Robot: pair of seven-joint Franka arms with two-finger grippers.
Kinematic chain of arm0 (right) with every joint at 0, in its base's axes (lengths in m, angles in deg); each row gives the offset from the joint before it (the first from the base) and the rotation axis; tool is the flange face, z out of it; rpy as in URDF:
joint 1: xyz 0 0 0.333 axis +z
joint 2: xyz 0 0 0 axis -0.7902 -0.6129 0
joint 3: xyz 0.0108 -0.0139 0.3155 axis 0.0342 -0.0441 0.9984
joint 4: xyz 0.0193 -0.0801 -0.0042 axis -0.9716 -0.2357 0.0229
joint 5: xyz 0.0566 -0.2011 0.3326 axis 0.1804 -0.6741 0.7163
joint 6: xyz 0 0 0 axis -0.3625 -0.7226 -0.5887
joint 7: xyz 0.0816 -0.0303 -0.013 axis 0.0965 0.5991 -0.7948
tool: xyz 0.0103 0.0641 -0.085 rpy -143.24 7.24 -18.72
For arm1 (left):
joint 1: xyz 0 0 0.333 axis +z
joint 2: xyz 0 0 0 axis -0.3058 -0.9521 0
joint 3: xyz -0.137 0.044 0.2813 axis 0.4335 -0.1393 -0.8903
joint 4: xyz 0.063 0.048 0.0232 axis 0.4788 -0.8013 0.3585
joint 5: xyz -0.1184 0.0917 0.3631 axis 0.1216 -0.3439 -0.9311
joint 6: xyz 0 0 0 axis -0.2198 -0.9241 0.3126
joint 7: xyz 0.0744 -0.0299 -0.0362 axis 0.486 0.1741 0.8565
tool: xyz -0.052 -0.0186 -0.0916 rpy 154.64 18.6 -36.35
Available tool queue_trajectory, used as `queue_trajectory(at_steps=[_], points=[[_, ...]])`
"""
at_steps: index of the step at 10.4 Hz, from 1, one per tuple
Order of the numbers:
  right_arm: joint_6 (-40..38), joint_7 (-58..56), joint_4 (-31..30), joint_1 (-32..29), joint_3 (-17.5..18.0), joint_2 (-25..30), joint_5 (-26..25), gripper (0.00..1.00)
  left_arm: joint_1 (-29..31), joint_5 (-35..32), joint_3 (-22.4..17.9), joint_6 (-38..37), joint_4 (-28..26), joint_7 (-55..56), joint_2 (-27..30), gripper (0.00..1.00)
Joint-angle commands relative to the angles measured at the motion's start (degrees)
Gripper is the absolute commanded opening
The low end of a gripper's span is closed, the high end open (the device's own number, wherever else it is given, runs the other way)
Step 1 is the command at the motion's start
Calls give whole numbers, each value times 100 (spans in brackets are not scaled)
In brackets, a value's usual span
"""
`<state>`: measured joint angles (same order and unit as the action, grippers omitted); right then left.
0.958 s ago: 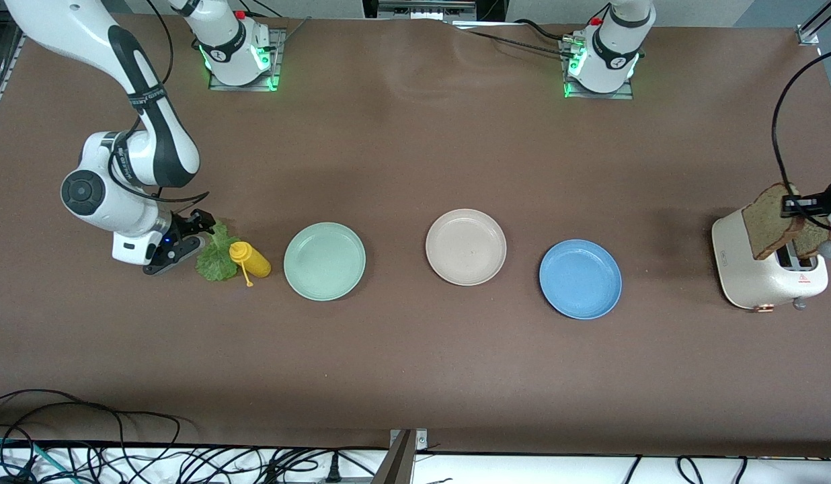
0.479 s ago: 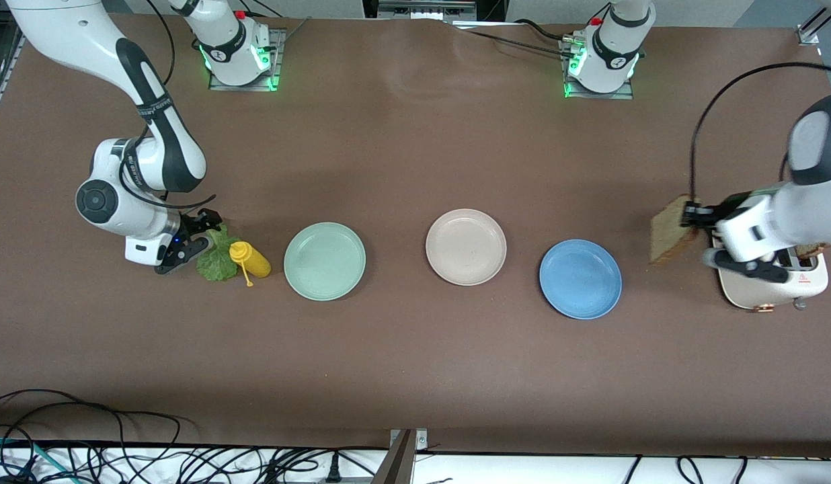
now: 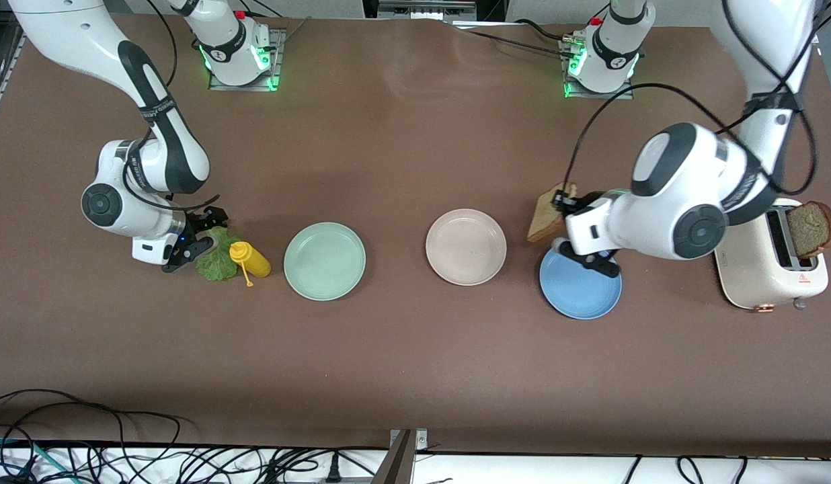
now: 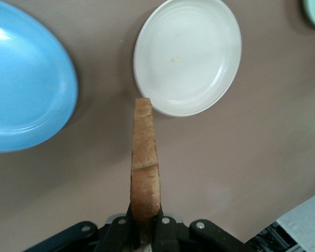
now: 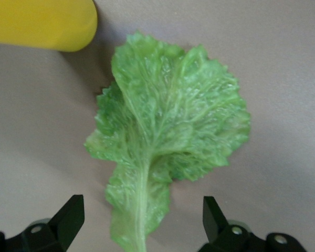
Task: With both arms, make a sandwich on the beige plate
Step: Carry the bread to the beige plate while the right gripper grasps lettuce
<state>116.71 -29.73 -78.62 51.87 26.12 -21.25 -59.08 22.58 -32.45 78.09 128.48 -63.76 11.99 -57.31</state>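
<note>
Toast [image 3: 544, 216] pinched on edge in closed left gripper [image 3: 561, 200] between blue plate [image 3: 580, 296] and beige plate [image 3: 466, 247] mid-frame, liable to topple off-rim if released upright; right gripper [image 3: 202, 234] open, low around lettuce [image 3: 214, 265] beside bottle [image 3: 253, 261].

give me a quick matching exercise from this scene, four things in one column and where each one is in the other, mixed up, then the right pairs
1. bread slice
2. lettuce leaf
3. second bread slice
4. beige plate

A. in the toaster
B. between the mint green plate and blue plate
C. clamped in the left gripper
D. beside the yellow bottle, under the open right gripper

Pairs: 1-C, 2-D, 3-A, 4-B
</note>
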Motion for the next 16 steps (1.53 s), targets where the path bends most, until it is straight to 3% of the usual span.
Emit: queue_trajectory(at_steps=[1, 4, 9, 10, 11, 13, 14, 16], points=[[-57, -70, 14, -20, 18, -42, 134, 100, -107, 390, -40, 487, 207, -120, -693, 0], [-22, -70, 32, -28, 27, -121, 143, 97, -204, 1381, -49, 1328, 286, -137, -1178, 0], [-4, -70, 23, -28, 27, -209, 143, 92, -670, 1445, -66, 2009, 295, -268, -1750, 0], [-5, -70, 23, -28, 27, -209, 143, 84, -601, 1471, -66, 2018, 278, -626, -1846, 0], [4, -70, 23, -37, 27, -209, 143, 59, -592, 1741, -66, 2061, 243, -899, -1925, 0], [4, -97, 32, -28, 27, -262, 134, 28, -583, 1964, -75, 2299, 189, -1226, -1996, 0], [-4, -227, 41, -28, 27, -262, 134, 4, -591, 1938, -75, 2334, 181, -1227, -2049, 0], [-39, -683, 137, -37, 36, -262, 143, 0, -557, 1902, -84, 2326, 172, -1227, -2032, 0]])
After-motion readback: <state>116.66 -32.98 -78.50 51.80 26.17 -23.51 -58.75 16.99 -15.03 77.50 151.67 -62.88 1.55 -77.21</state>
